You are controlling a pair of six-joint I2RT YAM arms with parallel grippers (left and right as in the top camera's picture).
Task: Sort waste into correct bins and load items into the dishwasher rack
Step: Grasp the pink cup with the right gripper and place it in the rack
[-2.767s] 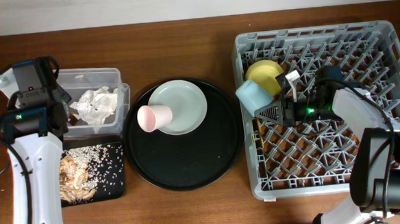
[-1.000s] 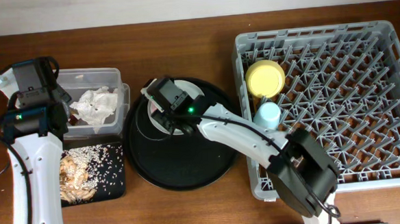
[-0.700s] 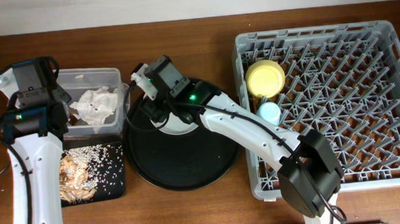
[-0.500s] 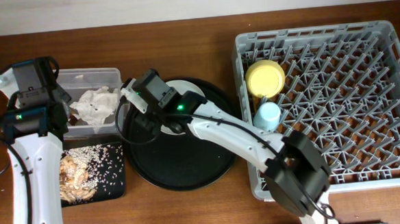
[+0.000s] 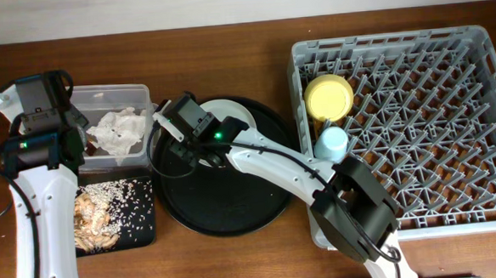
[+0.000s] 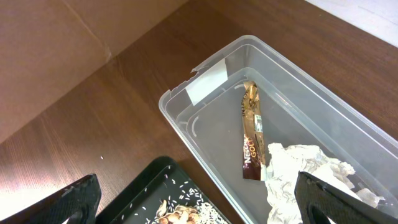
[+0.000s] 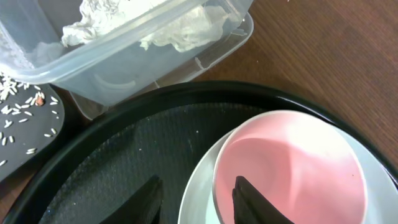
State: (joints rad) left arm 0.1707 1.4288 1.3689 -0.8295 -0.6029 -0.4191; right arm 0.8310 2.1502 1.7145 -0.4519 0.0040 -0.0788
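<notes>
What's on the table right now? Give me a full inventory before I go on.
dishwasher rack: 1, grey, right side of table
yellow bowl: 1, yellow, rack's far-left corner
light blue cup: 1, light blue, in rack beside the bowl
round tray: 1, black, table centre
plate: 1, pale grey-white, on round tray
pink cup: 1, pink, on plate
clear tub: 1, clear, far left
napkin: 1, white, crumpled, in tub
wrapper: 1, gold-brown, in tub beside napkin
rectangular tray: 1, black, in front of tub
rice and scraps: loose, white and brownish, in rectangular tray
left tool: open, above tub
right tool: open, astride pink cup's rim
</notes>
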